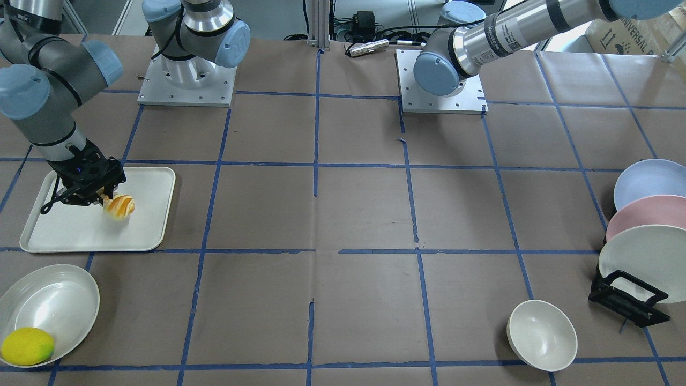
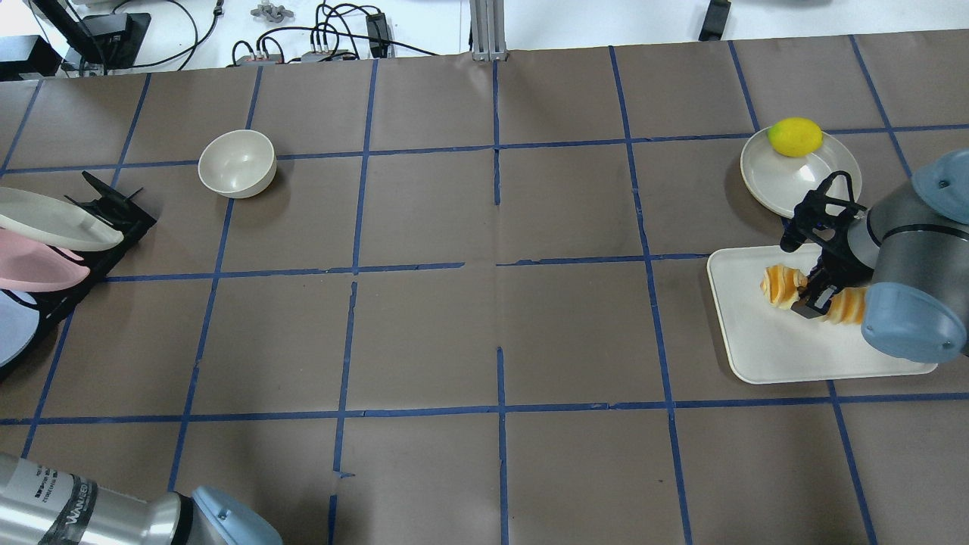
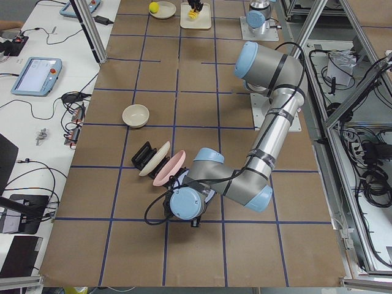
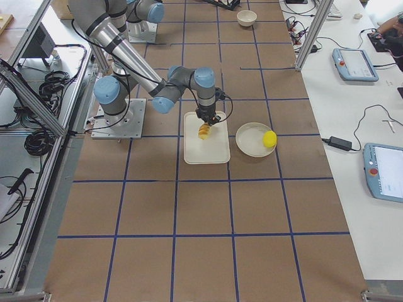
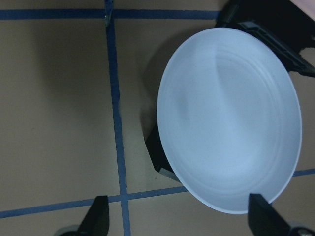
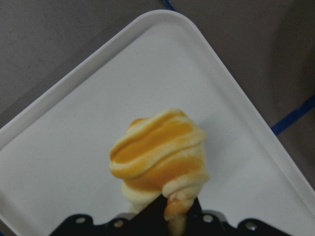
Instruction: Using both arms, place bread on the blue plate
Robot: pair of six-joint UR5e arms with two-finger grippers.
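The bread point(image 1: 120, 206), a golden-orange roll with cream spiral stripes, is over the white tray point(image 1: 96, 230). My right gripper point(image 1: 107, 202) is shut on it. The right wrist view shows the bread point(image 6: 160, 157) held in the jaws above the tray point(image 6: 74, 147). I cannot tell whether it still touches the tray. The blue plate point(image 1: 648, 182) stands tilted in a black rack point(image 1: 627, 300), behind a pink plate point(image 1: 648, 214) and a white plate point(image 1: 643, 257). My left gripper point(image 5: 179, 219) is open and empty, facing the blue plate point(image 5: 231, 128) from close by.
A white dish point(image 1: 59, 300) holding a yellow-green lemon point(image 1: 27, 346) sits beside the tray. A small cream bowl point(image 1: 541, 335) stands near the rack. Brown paper with blue tape lines covers the table.
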